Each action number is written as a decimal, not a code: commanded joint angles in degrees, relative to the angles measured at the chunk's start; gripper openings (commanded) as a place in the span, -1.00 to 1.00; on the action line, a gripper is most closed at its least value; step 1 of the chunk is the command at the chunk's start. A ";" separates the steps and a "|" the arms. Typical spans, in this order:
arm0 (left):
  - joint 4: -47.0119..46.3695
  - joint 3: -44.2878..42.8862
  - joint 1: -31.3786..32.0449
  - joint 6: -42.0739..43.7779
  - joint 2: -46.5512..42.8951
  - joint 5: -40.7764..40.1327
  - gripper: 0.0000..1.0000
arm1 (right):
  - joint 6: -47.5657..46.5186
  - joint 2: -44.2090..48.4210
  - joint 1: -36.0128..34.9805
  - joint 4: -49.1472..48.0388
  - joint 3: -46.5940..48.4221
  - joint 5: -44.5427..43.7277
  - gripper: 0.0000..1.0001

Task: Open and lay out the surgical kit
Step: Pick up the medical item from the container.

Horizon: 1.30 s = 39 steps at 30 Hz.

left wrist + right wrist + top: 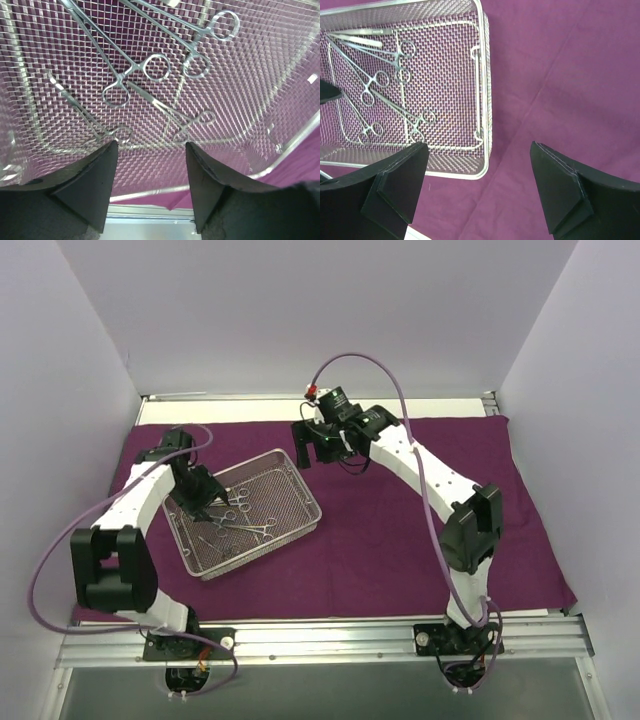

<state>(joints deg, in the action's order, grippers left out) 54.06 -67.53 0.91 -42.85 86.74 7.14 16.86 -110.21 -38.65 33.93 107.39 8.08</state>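
The dark purple cloth wrap (400, 530) lies spread flat over the table. On its left half stands the silver wire-mesh tray (263, 548), turned at an angle. Several scissor-handled clamps (245, 527) lie loose on the tray's mesh floor. My left gripper (203, 508) hangs inside the tray's left part, just above the mesh. In the left wrist view it (151, 145) is open, with the clamps (150, 67) ahead of its tips and nothing between them. My right gripper (305, 452) hovers over the cloth at the tray's far right corner. It (479, 150) is open wide and empty. Tweezers (357, 42) lie at the tray's far end.
White walls close in the left, back and right sides. A metal rail (320, 640) carries both arm bases at the near edge, and another rail (320, 398) runs behind the cloth. Purple cables loop beside the left arm (40, 570) and above the right arm (370, 362).
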 commanded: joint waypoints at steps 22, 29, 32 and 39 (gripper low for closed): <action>-10.20 3.80 7.53 -14.80 10.55 -7.22 0.16 | 2.56 12.48 7.19 -5.37 -17.13 1.15 0.69; -10.47 4.51 8.06 -16.30 12.75 -7.31 0.15 | 3.09 14.94 7.36 -5.98 -20.12 0.71 0.69; -11.61 6.00 8.15 -17.26 13.45 -7.40 0.12 | 3.26 15.38 7.63 -5.98 -20.65 0.80 0.69; -10.23 4.52 8.23 -17.97 18.55 -7.66 -0.15 | 3.62 16.61 7.80 -6.25 -21.44 0.36 0.69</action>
<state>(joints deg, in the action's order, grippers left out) 45.47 -62.48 8.64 -59.40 100.86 0.40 19.90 -97.01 -31.16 28.03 86.61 9.02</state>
